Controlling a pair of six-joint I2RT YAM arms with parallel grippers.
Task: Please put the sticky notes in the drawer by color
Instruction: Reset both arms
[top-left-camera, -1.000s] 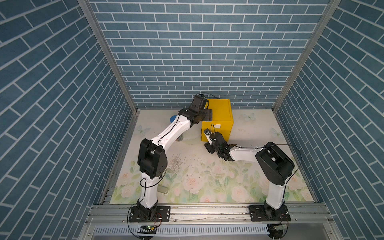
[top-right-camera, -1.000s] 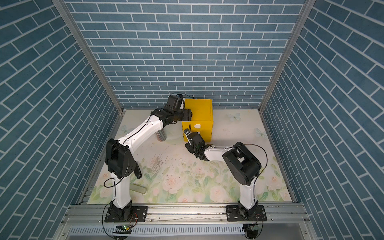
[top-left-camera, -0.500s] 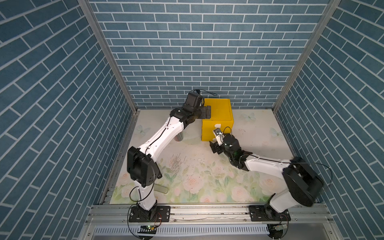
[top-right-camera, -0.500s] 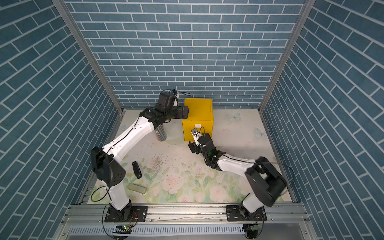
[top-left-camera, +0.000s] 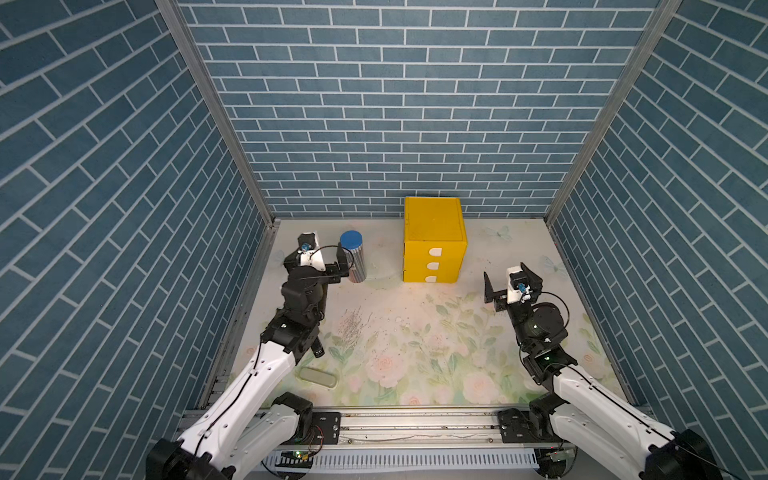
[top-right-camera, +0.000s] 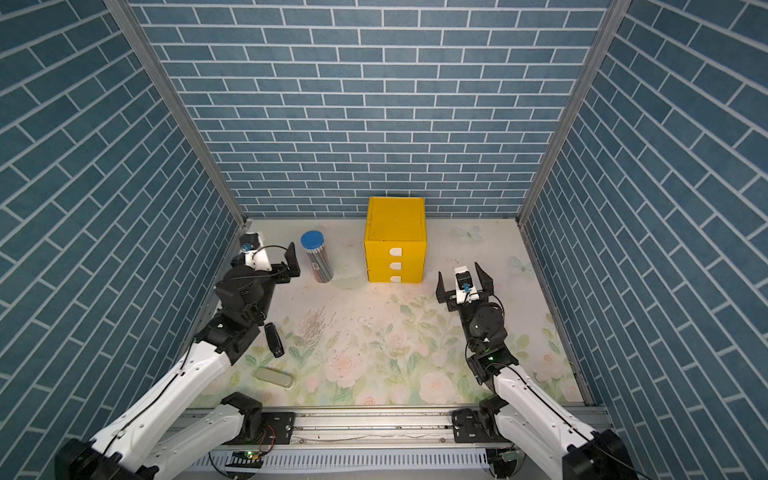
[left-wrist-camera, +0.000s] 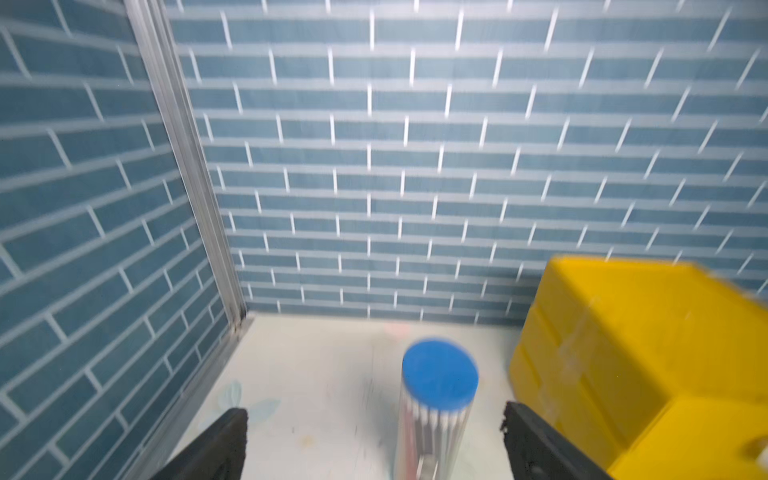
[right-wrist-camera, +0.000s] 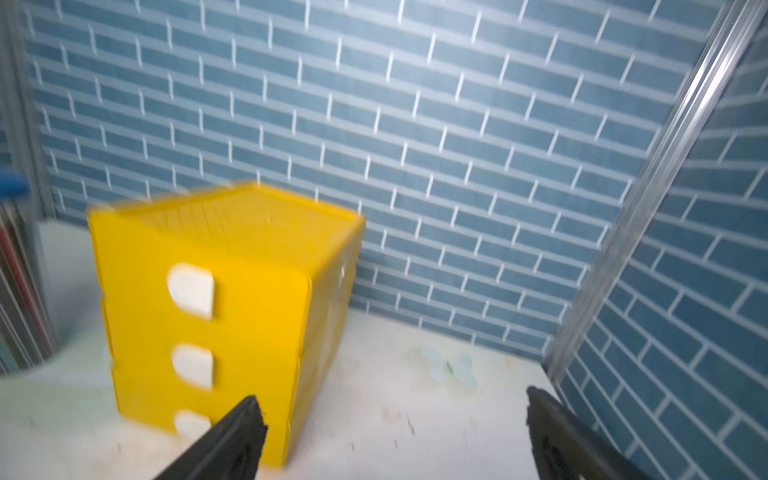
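The drawer (top-left-camera: 434, 241) (top-right-camera: 395, 243) is a yellow cabinet at the back of the mat, with its three white-handled fronts flush and shut. It also shows in the left wrist view (left-wrist-camera: 623, 353) and the right wrist view (right-wrist-camera: 216, 299). The sticky notes are out of view in every frame. My left gripper (top-left-camera: 316, 255) (top-right-camera: 264, 251) (left-wrist-camera: 372, 415) hangs open near the left wall, well left of the drawer, with nothing between its fingers. My right gripper (top-left-camera: 511, 278) (top-right-camera: 461, 276) (right-wrist-camera: 392, 399) is open and empty, to the right of the drawer and nearer the front.
A clear cylinder with a blue lid (top-left-camera: 353, 257) (top-right-camera: 316, 257) (left-wrist-camera: 438, 395) stands between the left gripper and the drawer. A black oblong thing (top-right-camera: 274, 338) and a pale green case (top-left-camera: 318, 377) lie at the front left. Small specks (top-left-camera: 353, 324) dot the floral mat.
Both arms have pulled back from the drawer, the left one toward the left wall and the right one toward the right front. Both grippers have opened wide.
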